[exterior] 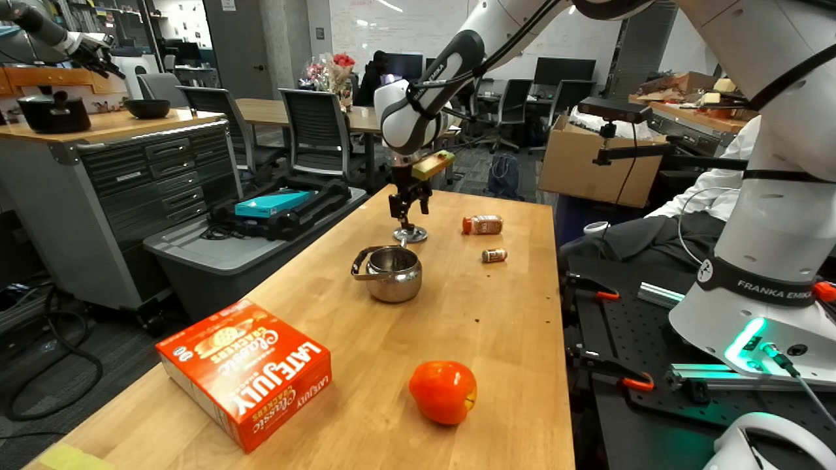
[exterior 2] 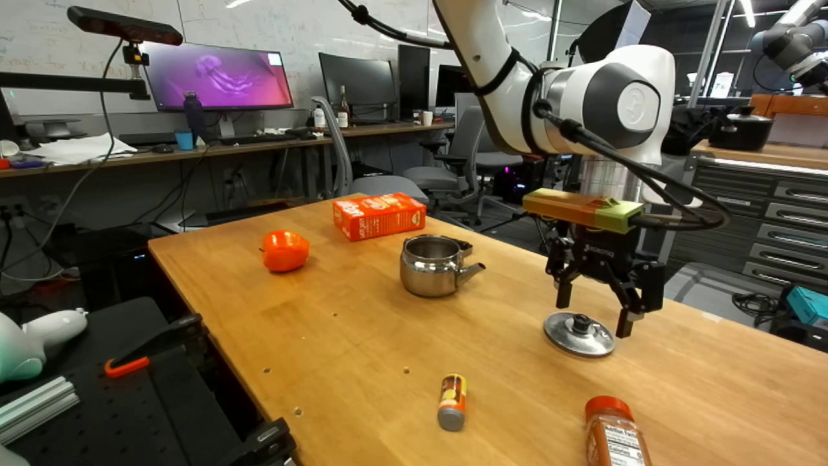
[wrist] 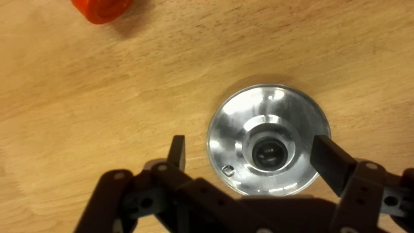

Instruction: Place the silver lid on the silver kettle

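The black claw, lettered ROBOTIQ, hangs spread over the round silver metal lid on the wooden worktop, apart from the squat silver metal kettle — an orange-red rectangular box reads LATE JULY Classic Crackers, a curved black band FRANKA EMIKA.

Jaws parted over silver lid, lid flat on surface just beyond silver kettle, red-capped bottle plus small shaker off right, cracker box and round orange-red item up front.
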Tool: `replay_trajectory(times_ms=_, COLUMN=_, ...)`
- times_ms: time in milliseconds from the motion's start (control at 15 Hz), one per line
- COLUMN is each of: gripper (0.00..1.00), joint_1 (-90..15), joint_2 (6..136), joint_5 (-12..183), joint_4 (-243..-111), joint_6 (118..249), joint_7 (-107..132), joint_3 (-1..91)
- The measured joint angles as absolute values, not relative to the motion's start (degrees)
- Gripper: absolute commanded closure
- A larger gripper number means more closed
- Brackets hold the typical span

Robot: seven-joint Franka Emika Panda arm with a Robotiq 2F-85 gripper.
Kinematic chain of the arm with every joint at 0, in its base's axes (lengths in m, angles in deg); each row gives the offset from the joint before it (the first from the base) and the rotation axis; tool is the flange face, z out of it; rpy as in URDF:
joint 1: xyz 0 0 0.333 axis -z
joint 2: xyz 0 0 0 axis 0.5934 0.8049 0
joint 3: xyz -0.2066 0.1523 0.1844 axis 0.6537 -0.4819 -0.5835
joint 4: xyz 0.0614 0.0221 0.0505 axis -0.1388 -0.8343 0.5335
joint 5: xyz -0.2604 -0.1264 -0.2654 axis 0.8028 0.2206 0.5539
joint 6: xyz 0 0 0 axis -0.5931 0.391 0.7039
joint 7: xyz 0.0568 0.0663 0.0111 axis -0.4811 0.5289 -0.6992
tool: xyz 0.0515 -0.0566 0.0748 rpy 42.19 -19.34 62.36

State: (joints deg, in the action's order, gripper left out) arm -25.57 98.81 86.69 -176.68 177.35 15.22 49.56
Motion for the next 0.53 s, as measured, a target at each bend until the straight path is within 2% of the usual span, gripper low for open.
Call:
replay_trajectory(times_ms=467, gripper=0.02, joint_1=-25.6, joint_2=100.4, joint_5=88.2, joint_4=-174.8, joint_6=176.2, joint_7=15.0, joint_3=49.7)
replay_trajectory(times_ms=533, gripper=0.25, joint_1=-25.6, joint_2=100.6, joint_5=88.4, joint_4=-174.7, joint_6=176.2, joint_7=15.0, joint_3=49.7)
